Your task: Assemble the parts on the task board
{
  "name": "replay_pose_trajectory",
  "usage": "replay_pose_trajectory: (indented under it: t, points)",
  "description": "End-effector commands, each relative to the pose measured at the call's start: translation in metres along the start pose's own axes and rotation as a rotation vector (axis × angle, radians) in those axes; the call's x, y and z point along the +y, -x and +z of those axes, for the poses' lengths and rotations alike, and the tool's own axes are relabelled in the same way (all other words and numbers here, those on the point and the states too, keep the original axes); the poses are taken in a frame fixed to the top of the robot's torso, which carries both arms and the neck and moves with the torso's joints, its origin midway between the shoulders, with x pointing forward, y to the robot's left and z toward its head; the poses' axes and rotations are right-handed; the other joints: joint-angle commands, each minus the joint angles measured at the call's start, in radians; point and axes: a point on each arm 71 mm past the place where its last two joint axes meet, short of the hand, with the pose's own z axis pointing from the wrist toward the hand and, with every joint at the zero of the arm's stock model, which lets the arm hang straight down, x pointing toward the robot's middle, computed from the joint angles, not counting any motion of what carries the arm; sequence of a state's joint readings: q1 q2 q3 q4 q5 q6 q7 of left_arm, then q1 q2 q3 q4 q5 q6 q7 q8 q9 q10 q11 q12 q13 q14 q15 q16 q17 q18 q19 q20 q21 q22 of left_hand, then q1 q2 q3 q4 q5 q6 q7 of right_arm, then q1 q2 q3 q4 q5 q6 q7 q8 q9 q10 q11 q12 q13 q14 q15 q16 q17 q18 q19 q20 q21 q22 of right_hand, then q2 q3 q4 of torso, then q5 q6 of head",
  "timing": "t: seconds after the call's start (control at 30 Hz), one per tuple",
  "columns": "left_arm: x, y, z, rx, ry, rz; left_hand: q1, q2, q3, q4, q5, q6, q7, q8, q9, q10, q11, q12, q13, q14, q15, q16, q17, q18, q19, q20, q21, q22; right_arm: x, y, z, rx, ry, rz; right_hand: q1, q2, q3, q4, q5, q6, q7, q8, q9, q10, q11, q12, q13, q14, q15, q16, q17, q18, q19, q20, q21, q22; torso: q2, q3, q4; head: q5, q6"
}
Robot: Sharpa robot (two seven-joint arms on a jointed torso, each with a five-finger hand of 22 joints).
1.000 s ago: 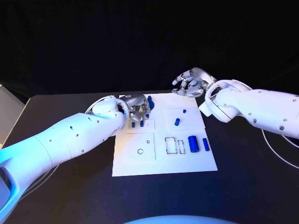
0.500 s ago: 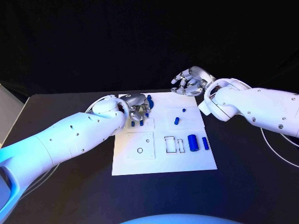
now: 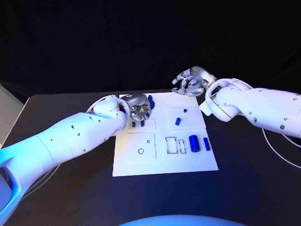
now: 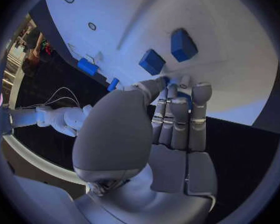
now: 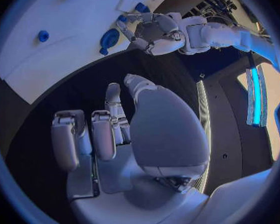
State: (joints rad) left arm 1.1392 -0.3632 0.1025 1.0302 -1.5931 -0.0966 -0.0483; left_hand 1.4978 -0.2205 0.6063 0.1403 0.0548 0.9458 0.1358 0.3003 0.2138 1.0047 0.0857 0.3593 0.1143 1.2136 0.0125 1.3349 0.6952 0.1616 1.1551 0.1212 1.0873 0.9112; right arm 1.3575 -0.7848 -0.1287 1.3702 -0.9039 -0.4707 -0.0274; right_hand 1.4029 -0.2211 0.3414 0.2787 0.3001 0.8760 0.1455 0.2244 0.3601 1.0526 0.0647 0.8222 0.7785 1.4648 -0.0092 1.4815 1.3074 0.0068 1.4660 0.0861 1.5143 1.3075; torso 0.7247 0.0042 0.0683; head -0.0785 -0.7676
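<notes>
Board: we see the white board [image 3: 165, 162] flat on the black table [image 3: 69, 188]; every place below is given from this board.
Left hand: the left hand [image 3: 138, 109] is over the board's far left corner, fingers curled down toward the surface. In the left wrist view the fingertips [image 4: 185, 82] close round something blue at the board's edge; we cannot tell whether it is truly gripped.
Tall part: in the head view a blue tall part [image 3: 150, 101] stands up just beside the left hand at the far edge; we cannot tell whether the fingers touch it.
Small blocks: two blue small blocks [image 4: 167, 53] lie on the board just nearer us than the left fingertips, apart from each other.
Right hand: the right hand [image 3: 189, 83] hovers beyond the board's far right corner, over the table, palm down, fingers spread and loosely bent, holding nothing; the right wrist view shows the palm [image 5: 124, 171] bare.
Cylinder: a thick blue cylinder [image 3: 194, 144] lies on the board's right side, near the outlined slots [image 3: 175, 145].
Thin rod: a thin rod [image 3: 207, 144] lies just beside the cylinder, nearer the right edge.
Pegs: two small blue pegs [image 3: 179, 122] sit in the far right quarter.
Ring mark: a small ring mark [image 3: 141, 151] shows on the near left panel.
</notes>
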Motion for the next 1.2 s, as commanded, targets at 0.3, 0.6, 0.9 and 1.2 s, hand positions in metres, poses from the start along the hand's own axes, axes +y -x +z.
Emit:
replay_pose_trajectory:
  t: [0.3,0.6,0.9,1.2]
  points:
    - [-0.0007,-0.0054,0.0006,0.029,-0.004,-0.001,-0.012,0.013,0.033,-0.034,-0.003,0.018,0.009,0.007,0.01,0.038,0.002,0.014,0.005,0.038,0.004,0.025,0.044,-0.024,0.033,0.001,0.047,0.054,0.002,-0.0006,0.0002,0.002,0.013,-0.006,-0.003,-0.008,0.007,0.001,0.005,0.002,0.006,0.004,0.001,0.004,-0.003,-0.005,-0.002,0.067,-0.008,-0.003,0.101,0.01,0.085,-0.004,-0.006,0.21,0.0,0.0008,0.0009,-0.003,-0.007]
    - [-0.0008,-0.0046,0.0008,0.007,-0.011,-0.004,-0.025,0.013,0.045,-0.045,-0.003,0.029,0.01,0.01,0.016,0.055,-0.001,0.006,0.005,0.052,0.002,0.031,0.056,-0.028,0.045,0.001,0.066,0.075,0.0022,-0.0007,0.0003,0.002,0.014,-0.006,-0.003,-0.008,0.007,0.001,0.005,0.002,0.006,0.004,0.001,0.004,-0.003,-0.005,-0.002,0.067,-0.008,-0.003,0.101,0.01,0.085,-0.004,-0.006,0.21,-0.001,0.0005,0.0,0.0,-0.007]
    - [-0.0017,-0.0007,-0.0014,-0.055,-0.036,-0.047,-0.047,0.012,0.072,-0.072,-0.002,0.05,0.009,0.013,0.03,0.093,-0.004,-0.026,0.007,0.09,-0.004,0.043,0.096,-0.037,0.075,-0.005,0.104,0.12,0.0022,-0.0007,0.0003,0.002,0.014,-0.006,-0.004,-0.009,0.008,0.001,0.005,0.003,0.006,0.005,0.001,0.005,-0.003,-0.005,-0.003,0.067,-0.008,-0.004,0.1,0.01,0.085,-0.005,-0.006,0.211,-0.002,-0.0013,0.0006,-0.001,-0.006]
    - [0.0006,0.0036,-0.0089,-0.102,-0.048,-0.111,-0.065,0.007,0.087,-0.081,-0.002,0.048,0.011,0.005,0.035,0.101,-0.001,-0.061,0.002,0.097,-0.002,0.04,0.096,-0.039,0.082,-0.004,0.114,0.131,0.0018,-0.0005,0.0007,0.002,0.014,-0.007,-0.004,-0.009,0.008,0.001,0.005,0.003,0.006,0.005,0.001,0.005,-0.003,-0.005,-0.003,0.067,-0.008,-0.004,0.1,0.01,0.085,-0.005,-0.006,0.211,-0.003,-0.0027,0.0014,0.001,-0.001]
